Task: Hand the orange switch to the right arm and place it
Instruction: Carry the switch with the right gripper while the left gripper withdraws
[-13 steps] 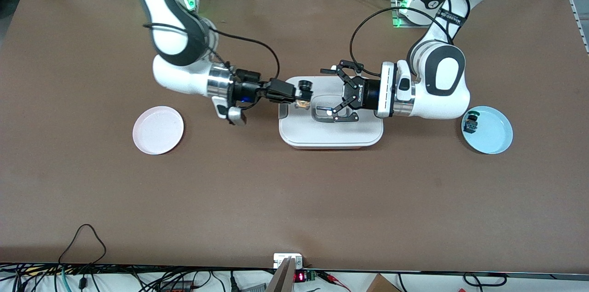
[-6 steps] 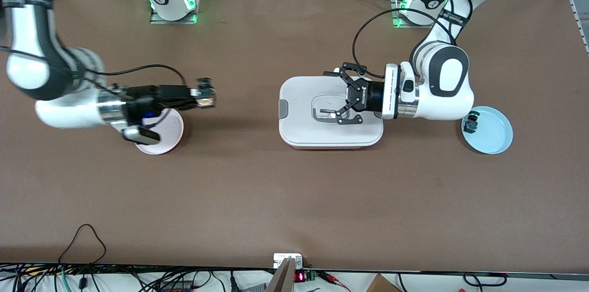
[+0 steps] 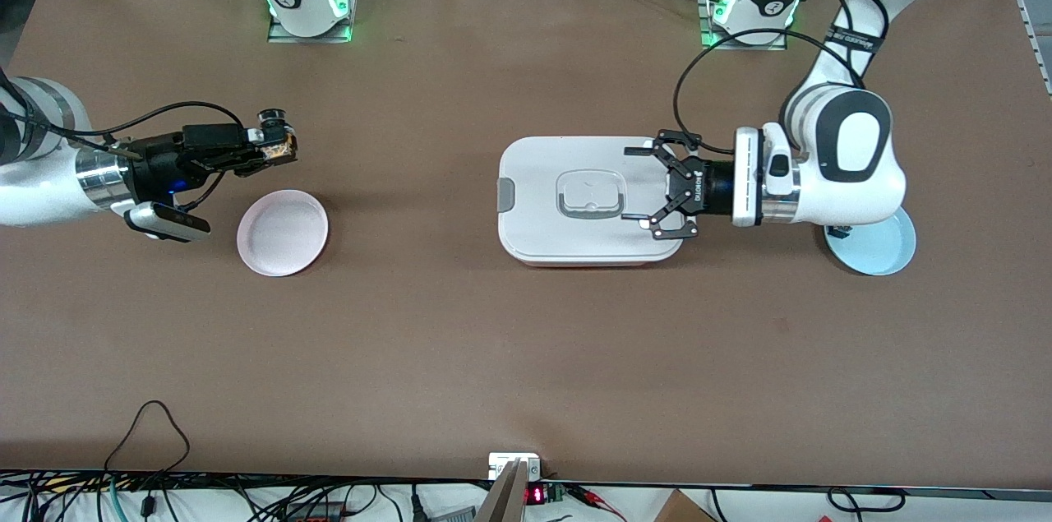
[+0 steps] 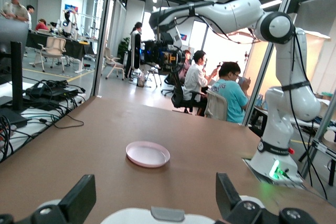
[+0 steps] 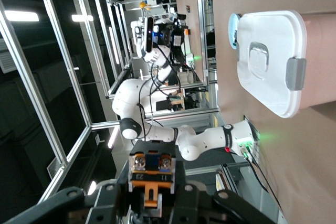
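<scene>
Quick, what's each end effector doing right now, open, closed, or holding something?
Left end effector: open, holding nothing, over the white container's edge.
Right end effector: closed on the orange switch, up in the air near the pink plate.

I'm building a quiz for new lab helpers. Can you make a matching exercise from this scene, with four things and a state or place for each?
Things:
1. orange switch
2. left gripper
3. pink plate
4. white box

States:
A. open, over the box's edge
B. lid on, mid-table
C. held in the right gripper
D. nothing on it, toward the right arm's end

Pairs: 1-C, 2-A, 3-D, 4-B
</scene>
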Controlling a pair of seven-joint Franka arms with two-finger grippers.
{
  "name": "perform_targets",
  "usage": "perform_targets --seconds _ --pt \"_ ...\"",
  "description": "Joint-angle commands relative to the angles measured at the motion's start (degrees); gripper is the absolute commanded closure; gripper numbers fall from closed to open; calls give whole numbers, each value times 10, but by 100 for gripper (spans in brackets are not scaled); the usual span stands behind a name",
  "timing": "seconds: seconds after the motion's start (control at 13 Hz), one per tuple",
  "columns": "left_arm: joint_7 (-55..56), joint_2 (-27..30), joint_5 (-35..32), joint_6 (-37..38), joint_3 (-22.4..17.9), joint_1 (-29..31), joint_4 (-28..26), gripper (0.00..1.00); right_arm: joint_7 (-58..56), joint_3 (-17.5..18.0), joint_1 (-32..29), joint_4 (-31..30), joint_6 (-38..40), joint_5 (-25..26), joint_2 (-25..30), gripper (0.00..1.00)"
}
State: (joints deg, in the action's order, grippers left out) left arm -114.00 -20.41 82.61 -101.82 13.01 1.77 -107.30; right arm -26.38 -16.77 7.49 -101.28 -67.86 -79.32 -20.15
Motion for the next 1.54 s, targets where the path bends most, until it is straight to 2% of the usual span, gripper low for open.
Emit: perform_targets --seconds 0.0,0.15,0.31,0.54,0.69,0.77,1.0,1.23,1.46 --pt "1 15 -76 37 -38 1 -5 0 3 -4 2 13 -30 97 13 100" --pt "2 18 -121 68 -69 1 -5 0 3 -9 -1 31 -67 225 22 100" --pt "3 20 -157 80 -93 2 -5 0 10 -30 2 38 -94 323 30 100" --pt "4 21 -211 93 -120 2 -4 0 99 -26 9 78 -124 497 44 100" --pt "23 28 -255 93 -136 2 -3 0 164 -24 57 92 -145 611 83 100" --pt "41 33 -280 97 -140 2 -2 0 200 -23 79 88 -164 648 103 100" --pt "103 55 -360 117 -152 4 0 0 231 -23 126 86 -180 731 150 100" --pt "182 89 -428 118 -154 3 1 0 226 -23 132 49 -218 752 184 100" --pt "311 123 -462 118 -153 -4 0 0 227 -15 144 43 -224 794 199 100"
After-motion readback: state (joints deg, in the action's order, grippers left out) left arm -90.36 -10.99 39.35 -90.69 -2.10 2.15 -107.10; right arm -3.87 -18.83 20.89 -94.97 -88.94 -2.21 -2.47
